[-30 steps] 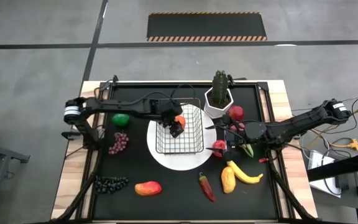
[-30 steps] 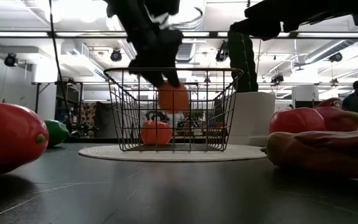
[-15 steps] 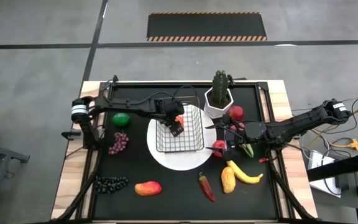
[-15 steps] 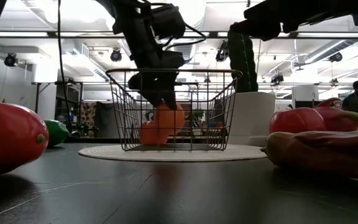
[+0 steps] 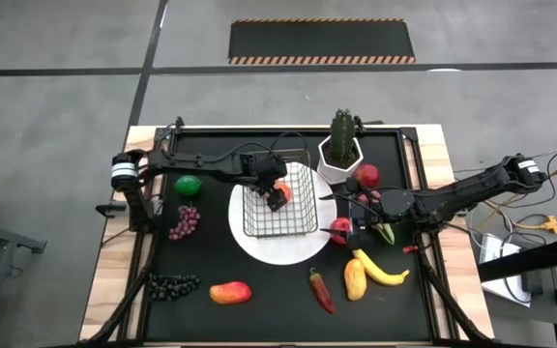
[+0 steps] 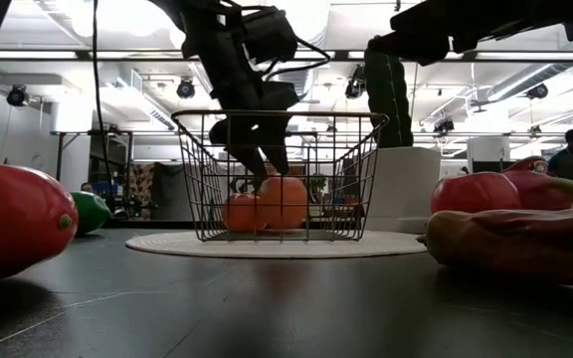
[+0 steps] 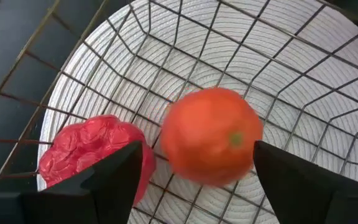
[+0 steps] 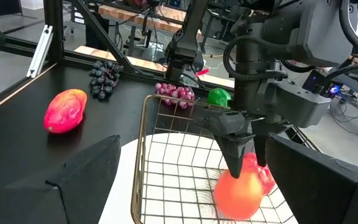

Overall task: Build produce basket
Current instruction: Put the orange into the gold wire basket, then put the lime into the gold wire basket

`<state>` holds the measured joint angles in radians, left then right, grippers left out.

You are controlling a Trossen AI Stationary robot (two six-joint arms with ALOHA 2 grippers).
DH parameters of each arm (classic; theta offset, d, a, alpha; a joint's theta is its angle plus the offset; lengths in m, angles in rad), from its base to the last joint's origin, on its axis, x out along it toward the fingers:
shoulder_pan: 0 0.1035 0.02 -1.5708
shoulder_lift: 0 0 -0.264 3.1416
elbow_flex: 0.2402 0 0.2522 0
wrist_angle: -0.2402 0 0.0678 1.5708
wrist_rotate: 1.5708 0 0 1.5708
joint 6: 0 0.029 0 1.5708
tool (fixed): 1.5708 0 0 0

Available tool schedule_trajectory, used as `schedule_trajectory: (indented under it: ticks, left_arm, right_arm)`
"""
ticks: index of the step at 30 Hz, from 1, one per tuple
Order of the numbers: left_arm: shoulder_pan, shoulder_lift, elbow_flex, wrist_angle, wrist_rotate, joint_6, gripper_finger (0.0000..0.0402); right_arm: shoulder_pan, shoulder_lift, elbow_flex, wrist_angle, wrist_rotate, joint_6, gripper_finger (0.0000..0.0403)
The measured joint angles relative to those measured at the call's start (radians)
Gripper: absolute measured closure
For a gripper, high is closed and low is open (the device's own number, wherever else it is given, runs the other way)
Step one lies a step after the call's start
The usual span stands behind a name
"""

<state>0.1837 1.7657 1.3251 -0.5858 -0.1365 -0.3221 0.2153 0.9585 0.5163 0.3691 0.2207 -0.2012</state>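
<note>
I have the left gripper (image 5: 277, 196) down inside the basket (image 5: 298, 224), its fingers (image 6: 267, 159) spread apart just above the orange (image 7: 211, 144), which sits free on the basket floor and is not gripped. Right beside the orange, also inside the basket, lies a wrinkled red piece (image 7: 95, 157); from the low view the two appear side by side at the basket's bottom. The basket stands on the round white plate (image 5: 259, 247) near the middle of the bench (image 5: 220, 256). My right gripper (image 5: 348, 217) waits outside the basket, on the side away from the left arm, with its fingers wide apart and nothing between them, next to a small red fruit (image 5: 341, 226). Behind the basket on that same side stands the cactus pot (image 5: 340, 155) with a red apple (image 5: 366, 175) next to it. In front of the basket lie the red chili (image 5: 321, 290), the banana (image 5: 383, 273) and the mango (image 5: 230, 292). On the basket's left-arm side I see the green piece (image 5: 189, 185), the purple grapes (image 5: 185, 221) and the dark grapes (image 5: 172, 284).
</note>
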Motion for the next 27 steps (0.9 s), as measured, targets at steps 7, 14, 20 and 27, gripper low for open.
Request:
schedule_trajectory:
  ticks: [7, 14, 20, 27]
  left_arm:
    - [-0.041, -0.099, 0.01, -0.005, 0.013, 0.024, 0.0112]
    - [-0.081, -0.302, -0.023, -0.175, -0.057, 0.015, 0.0112]
    - [-0.08, -0.464, -0.132, -0.345, -0.23, -0.097, 0.0111]
    - [0.019, -0.567, -0.332, -0.509, -0.291, -0.193, 0.0111]
  right_arm:
    - [0.0, 0.0, 0.0, 0.001, 0.001, -0.006, 0.0021]
    - [0.0, 0.0, -0.001, 0.002, 0.016, -0.02, 0.0021]
    - [0.0, 0.0, -0.001, 0.003, 0.016, -0.022, 0.0021]
    - [0.0, 0.0, 0.003, 0.002, 0.016, -0.021, 0.0021]
